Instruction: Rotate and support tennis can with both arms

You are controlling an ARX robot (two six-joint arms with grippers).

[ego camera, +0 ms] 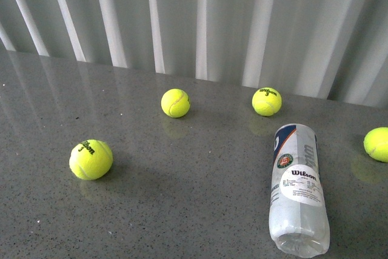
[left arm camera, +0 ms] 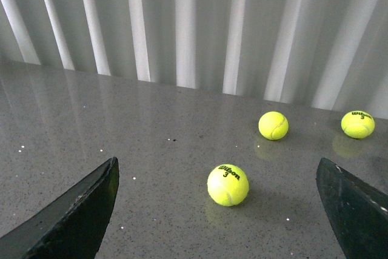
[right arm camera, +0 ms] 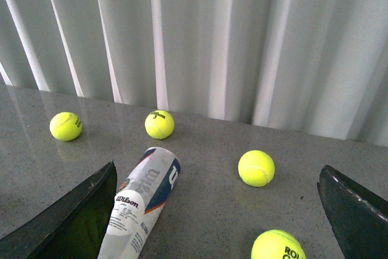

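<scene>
Two claws: neither arm shows in the front view, so I'm flying on the wrist cameras alone.
Left gripper (left arm camera: 216,165): black fingers (left arm camera: 73,216) spread wide, nothing held. A yellow-green felt tennis ball (left arm camera: 227,184) marked 3 sits dead ahead of the gap, and the can is nowhere in this view.
Right gripper (right arm camera: 216,167): spread wide too, empty.
Can: the clear plastic tennis can (ego camera: 298,189) with the navy-blue and white Wilson label is lying on its side on the grey speckled table (ego camera: 182,210), right and near in the front view. In the right wrist view the can (right arm camera: 142,207) sits just beside one finger, not centred in the gap.
Risk, off-centre: if I drop the right gripper as it's lined up, I reckon a finger lands on the tube instead of straddling it, and a round can on this glossy top rolls away.
Risk, squeeze: it's a thin clear wall with no balls showing through it. Pinch too hard and it may buckle, too soft and it slips mid-turn.
Risk, loose balls: one tennis ball (ego camera: 267,101) lies just beyond the can's far end, another (ego camera: 377,144) off to its right. A swinging can could send them rolling.
Risk, left arm: it has to cross to the can with that ball in its path and could shove it. Late support leaves the can hanging on one claw.
</scene>
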